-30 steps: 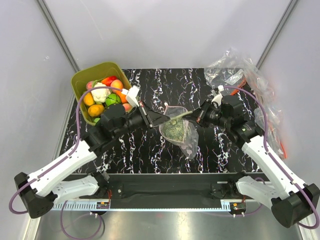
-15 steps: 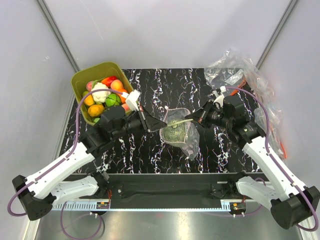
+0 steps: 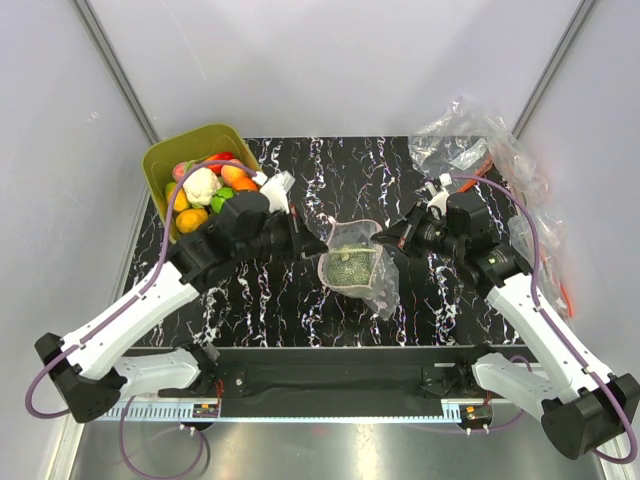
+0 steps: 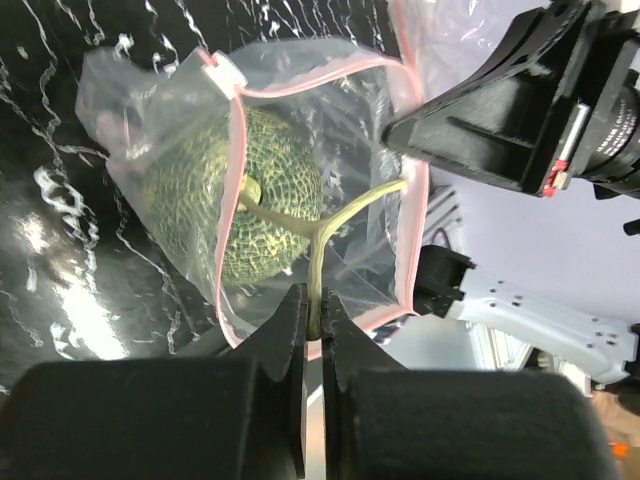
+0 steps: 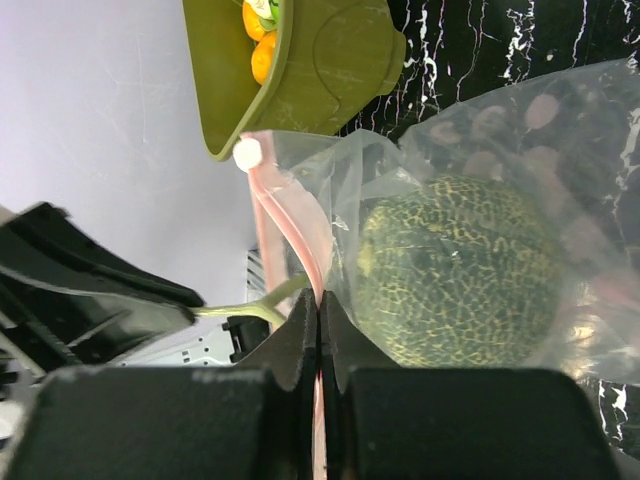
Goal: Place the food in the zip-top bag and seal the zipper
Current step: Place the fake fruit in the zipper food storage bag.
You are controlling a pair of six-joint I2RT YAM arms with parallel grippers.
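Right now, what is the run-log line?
left end effector: shut on melon stem | right end effector: shut on zipper | melon: inside zip-top bag

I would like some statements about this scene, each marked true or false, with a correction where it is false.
1. A melon is inside the bag. True.
2. The right gripper is open. False: it is shut on the zipper.
3. The left gripper pinches the melon's stem. True.
4. The tub is empty. False: it holds food.
5. The bag is sealed. False: its mouth stands open.
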